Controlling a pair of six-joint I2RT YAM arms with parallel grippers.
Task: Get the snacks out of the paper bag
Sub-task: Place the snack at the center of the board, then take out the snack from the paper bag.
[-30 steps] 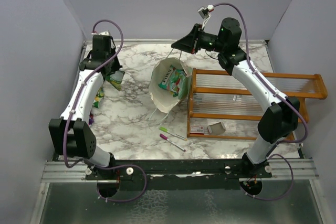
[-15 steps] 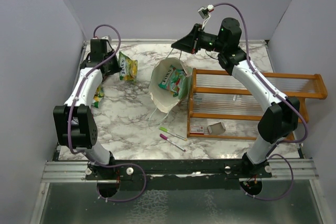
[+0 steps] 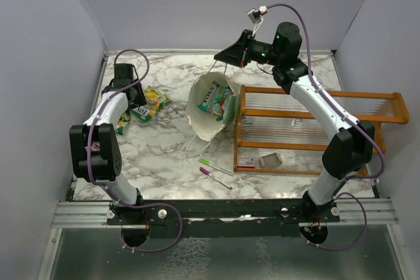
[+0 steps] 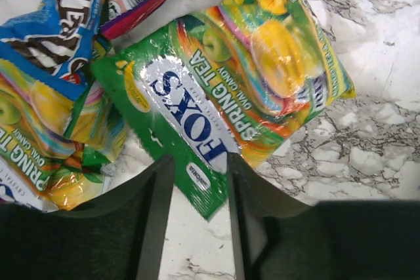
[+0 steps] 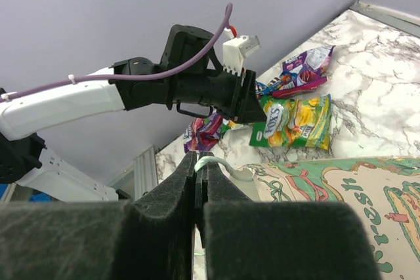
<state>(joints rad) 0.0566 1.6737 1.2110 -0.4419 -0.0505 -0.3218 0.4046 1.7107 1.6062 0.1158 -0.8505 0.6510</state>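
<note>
Left gripper (image 4: 199,162) spread; right gripper (image 5: 199,162) pinching string handle (image 5: 224,164); 1 paper bag (image 3: 197,120), 2 pens (image 3: 214,166)

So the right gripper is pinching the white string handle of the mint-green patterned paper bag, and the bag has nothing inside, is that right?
Not quite. The right gripper does pinch the white string handle of the mint-green patterned paper bag, but the bag is not empty: the top view shows a green and pink snack packet inside it.
</note>
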